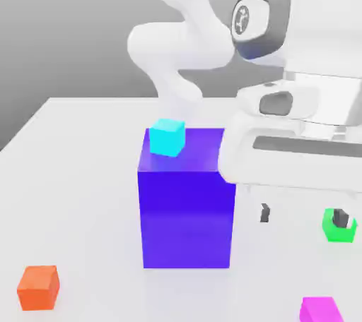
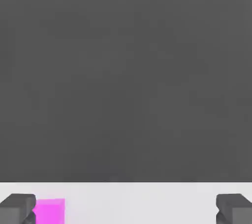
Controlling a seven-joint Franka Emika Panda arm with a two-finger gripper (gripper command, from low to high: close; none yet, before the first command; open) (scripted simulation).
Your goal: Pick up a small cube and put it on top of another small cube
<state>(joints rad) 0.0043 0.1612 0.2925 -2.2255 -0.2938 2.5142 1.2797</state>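
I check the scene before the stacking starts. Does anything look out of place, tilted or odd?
Nothing looks damaged or tilted. One oddity: a small cyan cube already sits on top of the big purple-blue block. The small magenta cube, green cube and orange cube rest apart on the white table.

Hand [image 1: 302, 213] raised, fingers wide apart

Matt, smooth pink cube [image 1: 320, 310]; glossy white table [image 1: 85, 193] faintly mirrors the smooth purple-blue block [image 1: 186, 207]

A white table [image 1: 78, 172] is seen carrying 1 big purple-blue block [image 1: 186, 218], 1 orange cube [image 1: 38, 287], 1 green cube [image 1: 338, 227] and 1 magenta cube [image 1: 319, 311].
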